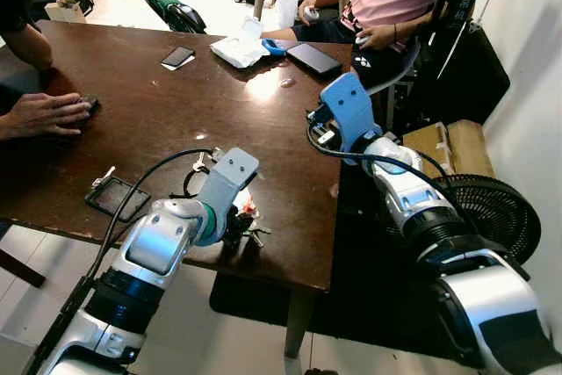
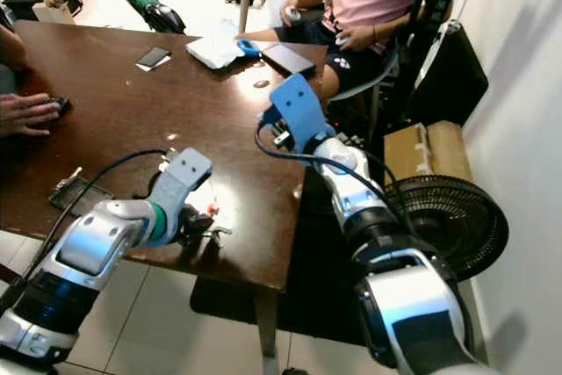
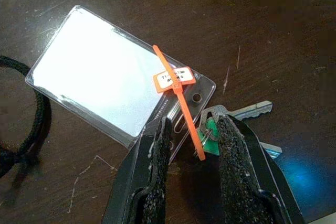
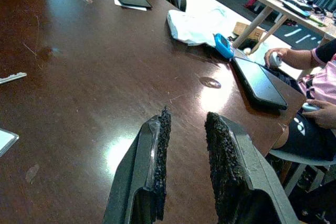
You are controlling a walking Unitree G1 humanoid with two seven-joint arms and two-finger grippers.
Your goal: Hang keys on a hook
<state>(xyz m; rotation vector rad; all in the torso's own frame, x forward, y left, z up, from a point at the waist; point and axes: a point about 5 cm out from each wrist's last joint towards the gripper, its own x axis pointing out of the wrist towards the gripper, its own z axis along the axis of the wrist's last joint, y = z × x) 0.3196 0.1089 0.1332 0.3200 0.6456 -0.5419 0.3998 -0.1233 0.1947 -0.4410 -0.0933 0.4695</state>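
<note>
Keys (image 3: pixel 247 113) lie flat on the dark table (image 1: pixel 176 111) near its front edge, tied by an orange tag (image 3: pixel 176 80) to a clear card holder (image 3: pixel 105 74). I have the left gripper (image 3: pixel 191 129) down over them, its fingers parted around the key ring and not yet closed. The right gripper (image 4: pixel 184 124) hovers above the table, fingers apart and empty. I judge the task barely begun: grasping, lifting and hanging all remain, and I see no hook.
</note>
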